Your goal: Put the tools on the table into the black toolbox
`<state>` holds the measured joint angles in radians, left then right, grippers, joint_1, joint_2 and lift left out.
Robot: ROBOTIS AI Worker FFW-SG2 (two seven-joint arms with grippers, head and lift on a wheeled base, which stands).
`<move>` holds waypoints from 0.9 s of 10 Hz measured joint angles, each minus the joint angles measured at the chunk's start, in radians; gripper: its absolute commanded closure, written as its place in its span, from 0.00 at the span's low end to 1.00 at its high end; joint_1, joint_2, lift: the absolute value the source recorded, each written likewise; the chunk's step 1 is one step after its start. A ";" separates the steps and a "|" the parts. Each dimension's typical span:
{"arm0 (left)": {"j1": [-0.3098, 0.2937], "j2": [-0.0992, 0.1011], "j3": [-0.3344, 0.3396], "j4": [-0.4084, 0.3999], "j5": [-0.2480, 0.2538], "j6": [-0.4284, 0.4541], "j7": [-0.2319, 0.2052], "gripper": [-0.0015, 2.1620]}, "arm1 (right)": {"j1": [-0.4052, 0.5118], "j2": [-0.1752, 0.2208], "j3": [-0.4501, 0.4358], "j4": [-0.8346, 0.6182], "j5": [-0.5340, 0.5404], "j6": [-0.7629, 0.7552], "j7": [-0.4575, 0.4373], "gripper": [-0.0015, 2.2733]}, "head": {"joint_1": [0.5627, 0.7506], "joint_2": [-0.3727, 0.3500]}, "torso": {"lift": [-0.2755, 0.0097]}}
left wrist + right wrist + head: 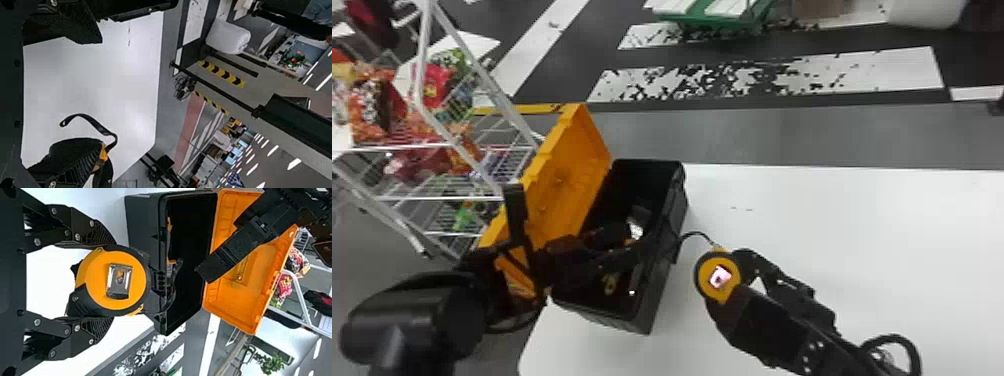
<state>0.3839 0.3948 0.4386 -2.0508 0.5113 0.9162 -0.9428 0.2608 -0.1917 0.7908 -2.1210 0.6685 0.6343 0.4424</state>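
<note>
The right gripper has the tape measure between its two fingers. They press it from both sides, so they stand apart only by the size of its body. The tape measure is yellow and black, with a metal clip on its face. It is just beside the toolbox, on the right side of it. From it a black strap goes toward the box wall; if it touches there, I cannot tell.

The left gripper is above the opening of the toolbox. Its fingers are wide apart and there is nothing between them.

The toolbox stands at the left part of the white table, and its orange lid is open to the left. Inside the box I can see some yellow and shiny parts, but which tools they are, I cannot tell. Farther left, beyond the lid, is a cart with colourful packs.
</note>
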 measured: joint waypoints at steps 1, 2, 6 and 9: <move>-0.012 0.012 -0.002 0.000 0.000 0.038 -0.037 0.03 | 0.000 -0.002 -0.007 0.000 -0.002 -0.016 0.004 0.99 | 0.70 1.00 | 0.83; -0.022 0.019 -0.011 0.000 -0.003 0.073 -0.064 0.03 | -0.001 -0.002 -0.014 0.000 -0.004 -0.034 0.009 0.99 | 0.70 1.00 | 0.83; -0.035 0.018 -0.099 -0.011 -0.034 0.092 -0.086 0.03 | -0.013 0.000 -0.019 0.000 -0.012 -0.068 0.013 0.99 | 0.70 1.00 | 0.83; -0.050 0.007 -0.146 -0.028 -0.045 0.123 -0.085 0.03 | -0.021 0.001 -0.014 0.003 -0.016 -0.070 0.018 0.99 | 0.70 1.00 | 0.83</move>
<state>0.3335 0.4021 0.2922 -2.0787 0.4668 1.0391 -1.0276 0.2400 -0.1904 0.7765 -2.1176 0.6524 0.5641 0.4604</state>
